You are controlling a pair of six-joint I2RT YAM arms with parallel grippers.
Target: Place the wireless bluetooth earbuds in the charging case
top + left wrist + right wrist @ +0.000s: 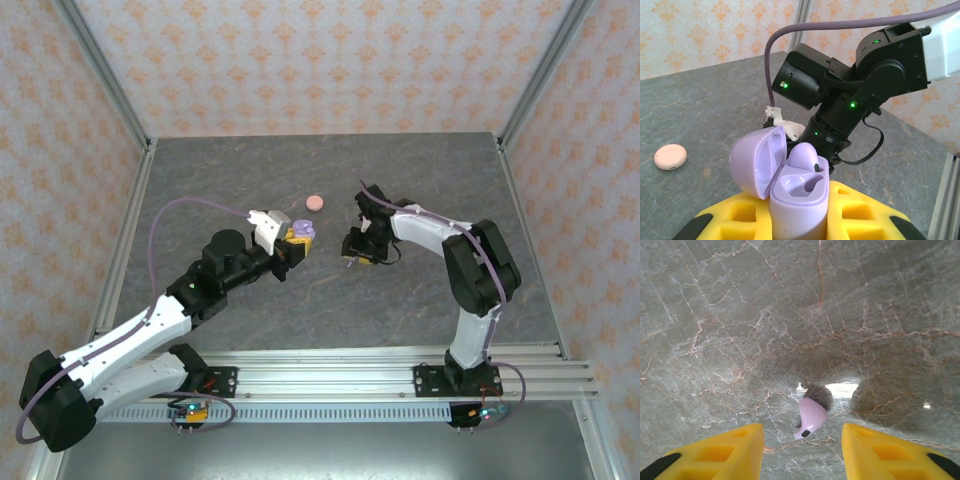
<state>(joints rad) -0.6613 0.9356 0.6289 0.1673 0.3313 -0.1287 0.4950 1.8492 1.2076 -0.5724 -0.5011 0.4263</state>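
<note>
My left gripper (297, 240) clamps the open charging case (800, 200), one earbud (805, 157) inside. My right gripper (802, 440) hangs released over a second earbud (810, 417), seemingly resting on the table (740, 315).

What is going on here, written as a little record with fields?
Left jaws: shut on the open lilac case
In the case: one lilac earbud seated, other slot empty
Right jaws: open, above a loose lilac earbud on the table
Elsewhere: closed pink case on the table

Lilac case (800, 207) open, lilac earbud (805, 155) seated inside, second earbud (811, 416) lying on tabletop (715, 315)
</note>
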